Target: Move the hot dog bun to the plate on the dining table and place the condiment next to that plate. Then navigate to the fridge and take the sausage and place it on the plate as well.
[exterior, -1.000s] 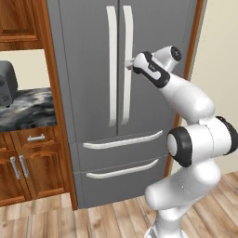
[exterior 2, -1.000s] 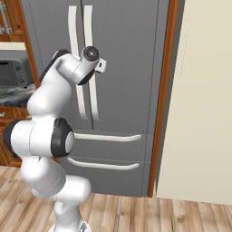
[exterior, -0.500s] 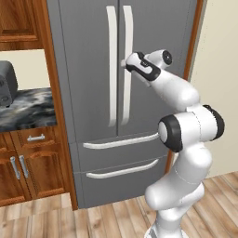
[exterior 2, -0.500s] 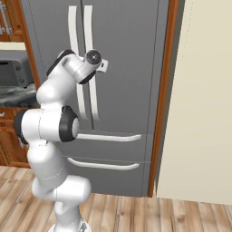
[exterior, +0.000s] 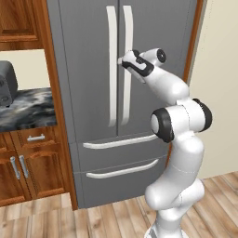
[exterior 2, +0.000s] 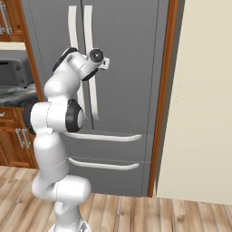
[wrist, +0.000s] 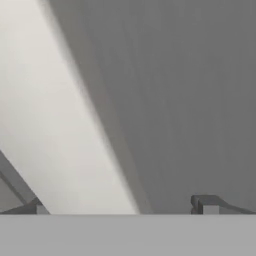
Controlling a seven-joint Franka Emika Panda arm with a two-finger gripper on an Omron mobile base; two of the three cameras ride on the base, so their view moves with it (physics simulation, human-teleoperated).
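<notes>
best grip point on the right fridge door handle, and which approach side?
Take the right door handle mid-bar, about where the open gripper already sits. It is a long vertical bar standing off the fridge door, so come straight from the front, one finger on each side of the bar.

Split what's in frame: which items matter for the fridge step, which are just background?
Job:
- fridge, both doors shut
- its right door handle, right in front of the hand
- gripper, jaws open, holding nothing

Background:
- marbled counter
- grey appliance on it
- wooden cabinets below
- cream wall to the fridge's right
</notes>
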